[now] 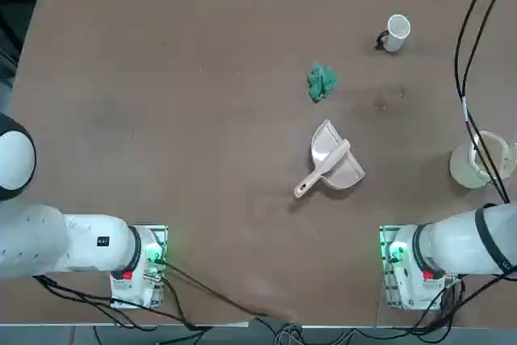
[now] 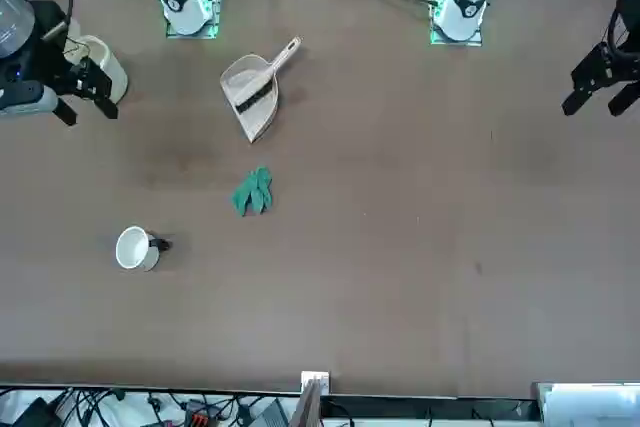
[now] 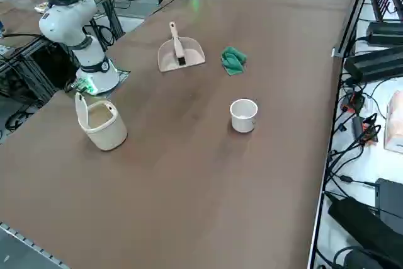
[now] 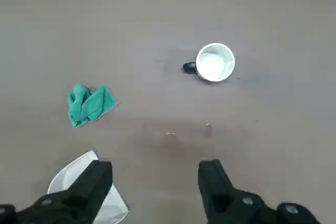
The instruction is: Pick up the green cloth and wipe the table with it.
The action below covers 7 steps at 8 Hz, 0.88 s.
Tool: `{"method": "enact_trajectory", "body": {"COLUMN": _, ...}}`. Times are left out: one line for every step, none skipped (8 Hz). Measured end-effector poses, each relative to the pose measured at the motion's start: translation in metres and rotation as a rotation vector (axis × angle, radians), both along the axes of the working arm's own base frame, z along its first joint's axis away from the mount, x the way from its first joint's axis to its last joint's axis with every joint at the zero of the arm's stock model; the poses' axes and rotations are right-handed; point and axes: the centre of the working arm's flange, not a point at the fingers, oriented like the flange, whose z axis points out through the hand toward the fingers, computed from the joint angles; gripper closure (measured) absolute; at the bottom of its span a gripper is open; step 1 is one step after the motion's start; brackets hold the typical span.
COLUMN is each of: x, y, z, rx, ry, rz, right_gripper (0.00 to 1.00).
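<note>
Front view: the right claw (image 2: 68,117) is held above the counter (image 2: 400,247), spread, near the white bucket (image 2: 104,65). The green cloth (image 2: 254,191) is seen crumpled on the counter, between the dustpan (image 2: 245,82) and the white cup (image 2: 136,248), touched by neither.

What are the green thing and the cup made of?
The green cloth looks like soft fabric, maybe fuzzy, because it bunches into folds. The white cup seems hard, smooth and slightly shiny, perhaps ceramic, though plastic is possible.
</note>
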Motion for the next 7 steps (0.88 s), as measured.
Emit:
{"method": "enact_trajectory", "body": {"x": -0.001, "y": 0.0, "z": 0.0, "rx": 0.0, "ry": 0.004, "rz": 0.0, "right_gripper": 0.0}}
{"method": "enact_trajectory", "body": {"x": -0.001, "y": 0.0, "z": 0.0, "rx": -0.001, "ry": 0.007, "rz": 0.0, "right_gripper": 0.0}}
{"method": "enact_trajectory", "body": {"x": -0.001, "y": -0.001, "z": -0.001, "rx": -0.001, "ry": 0.009, "rz": -0.001, "right_gripper": 0.0}}
{"method": "enact_trajectory", "body": {"x": -0.001, "y": 0.0, "z": -0.007, "rx": -0.002, "ry": 0.027, "rz": 0.0, "right_gripper": 0.0}}
{"method": "enact_trajectory", "body": {"x": -0.001, "y": 0.002, "z": -0.022, "rx": -0.002, "ry": 0.064, "rz": 0.003, "right_gripper": 0.0}}
{"method": "enact_trajectory", "body": {"x": 0.0, "y": 0.007, "z": -0.047, "rx": -0.002, "ry": 0.105, "rz": 0.01, "right_gripper": 0.0}}
{"method": "enact_trajectory", "body": {"x": 0.001, "y": 0.02, "z": -0.074, "rx": -0.002, "ry": 0.123, "rz": 0.025, "right_gripper": 0.0}}
